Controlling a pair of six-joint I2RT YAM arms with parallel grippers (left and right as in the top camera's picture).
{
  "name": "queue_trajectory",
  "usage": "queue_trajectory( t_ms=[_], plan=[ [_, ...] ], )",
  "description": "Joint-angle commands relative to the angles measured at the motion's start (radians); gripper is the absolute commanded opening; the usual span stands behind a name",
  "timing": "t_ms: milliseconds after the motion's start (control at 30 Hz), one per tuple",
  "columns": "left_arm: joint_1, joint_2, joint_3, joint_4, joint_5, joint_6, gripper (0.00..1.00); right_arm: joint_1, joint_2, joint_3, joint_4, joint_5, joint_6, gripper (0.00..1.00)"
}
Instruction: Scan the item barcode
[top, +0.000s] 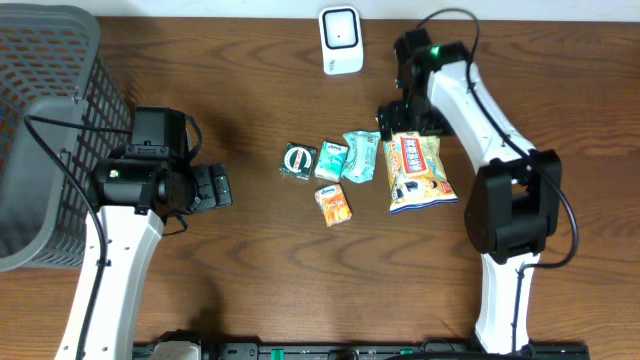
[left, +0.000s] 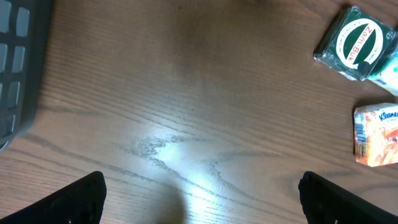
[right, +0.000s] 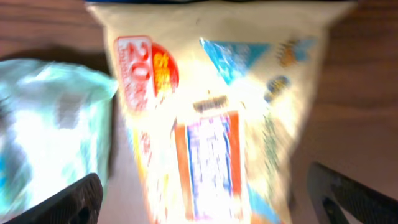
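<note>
Two sets of jaws, both released: my right jaws hang over the snack bag (top: 420, 172), lying between the counter's (top: 300, 280) centre and right edge; left jaws hover beside the basket (top: 60, 60).

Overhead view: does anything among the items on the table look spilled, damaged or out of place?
Nothing stands out. The small packets lie loosely angled beside the orange-and-white snack bag, none visibly torn or spilled. The white scanner stands at the far edge, the grey mesh basket at left.

The snack bag (top: 420, 172) is cream and orange, the tin (top: 298, 161) green, the table (top: 250, 270) brown wood-grain.
</note>
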Motion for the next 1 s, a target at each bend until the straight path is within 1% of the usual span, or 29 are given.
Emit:
queue_trajectory(
  t_ms=[0,33,67,100,200,300,333,467,533,567,633,800,967],
  plan=[
    [-0.004,0.003,-0.005,-0.002,-0.005,-0.016,0.98,0.001,-0.001,0.081,-0.104,0.009,0.001,0.99],
    [-0.004,0.003,-0.005,-0.002,-0.005,-0.016,0.98,0.002,-0.001,0.082,-0.139,0.009,0.001,0.99],
    [-0.004,0.003,-0.005,-0.002,-0.005,-0.016,0.98,0.002,-0.001,0.081,-0.177,0.009,0.001,0.96],
    [-0.004,0.003,-0.005,-0.002,-0.005,-0.016,0.98,0.001,0.000,0.075,-0.203,0.009,0.001,0.90],
    [-0.004,0.003,-0.005,-0.002,-0.005,-0.016,0.97,0.001,0.001,0.018,-0.227,0.009,0.001,0.66],
    [-0.004,0.003,-0.005,-0.002,-0.005,-0.016,0.98,0.002,0.001,-0.062,-0.209,0.008,0.005,0.53],
    [-0.004,0.003,-0.005,-0.002,-0.005,-0.016,0.98,0.001,0.001,-0.092,-0.193,0.004,0.005,0.53],
    [-0.004,0.003,-0.005,-0.002,-0.005,-0.016,0.98,0.001,0.001,-0.217,-0.090,-0.001,0.006,0.63],
    [-0.004,0.003,-0.005,-0.002,-0.005,-0.016,0.98,0.001,0.001,-0.269,-0.039,-0.001,0.006,0.82],
    [-0.004,0.003,-0.005,-0.002,-0.005,-0.016,0.98,0.001,0.001,-0.288,-0.021,0.000,0.006,0.86],
    [-0.004,0.003,-0.005,-0.002,-0.005,-0.016,0.98,-0.002,0.001,-0.303,-0.011,0.005,0.006,0.99],
    [-0.004,0.003,-0.005,-0.002,-0.005,-0.016,0.98,-0.020,-0.002,-0.268,-0.048,0.005,0.005,0.99],
    [-0.004,0.003,-0.005,-0.002,-0.005,-0.016,0.98,-0.042,-0.002,-0.153,-0.159,0.009,0.005,0.99]
  ],
)
